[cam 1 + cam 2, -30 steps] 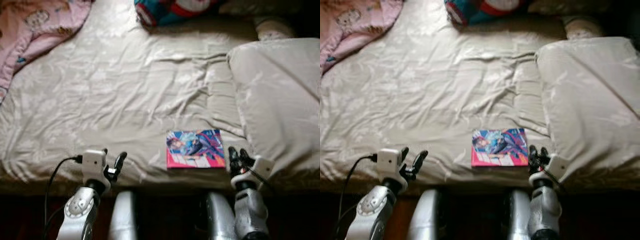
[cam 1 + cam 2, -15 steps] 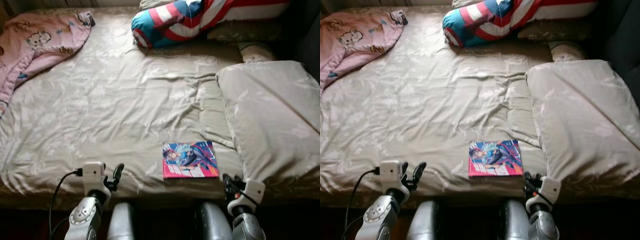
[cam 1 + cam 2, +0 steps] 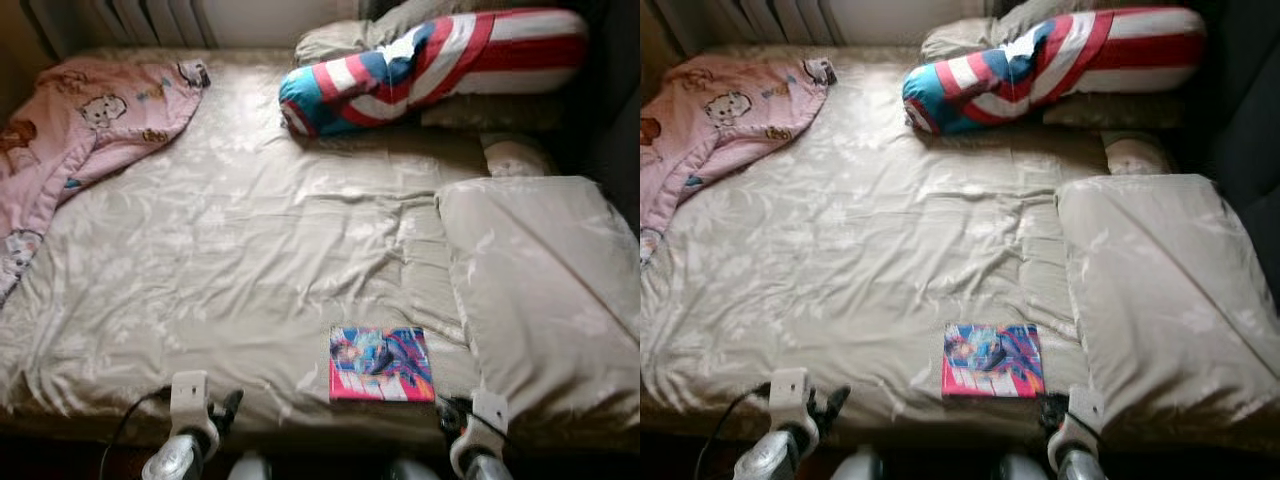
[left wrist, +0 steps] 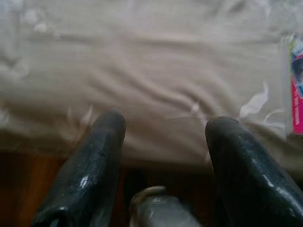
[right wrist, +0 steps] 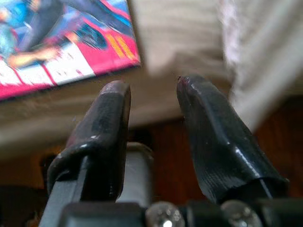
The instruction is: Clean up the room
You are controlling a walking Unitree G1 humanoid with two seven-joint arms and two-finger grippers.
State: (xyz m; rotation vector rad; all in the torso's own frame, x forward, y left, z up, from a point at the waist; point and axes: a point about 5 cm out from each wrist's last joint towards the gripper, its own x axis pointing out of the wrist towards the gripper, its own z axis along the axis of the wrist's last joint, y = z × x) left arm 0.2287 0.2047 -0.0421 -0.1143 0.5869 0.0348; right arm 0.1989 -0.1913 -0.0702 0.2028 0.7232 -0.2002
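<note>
A colourful book (image 3: 381, 363) lies flat on the bed (image 3: 250, 260), close to its near edge and toward the near right corner. Just right of the book, a large beige pillow (image 3: 545, 290) covers the right side of the bed, its near end reaching the near edge. At the far edge, a bolster striped in red, white and blue (image 3: 430, 65) lies across, with another beige pillow (image 3: 340, 40) behind it. A pink blanket with cartoon prints (image 3: 85, 125) is bunched over the far left corner and trails down the left edge. The wrinkled beige sheet between these things is otherwise bare.

The left gripper (image 4: 163, 125) sits low at the near edge, left of the book and well apart from it, its fingers (image 4: 94, 161) spread wide with nothing between them. The right gripper (image 5: 151, 92) sits at the near edge just right of the book's near right corner, beside the pillow's end; its fingers (image 5: 208, 137) stand a little apart and hold nothing.
</note>
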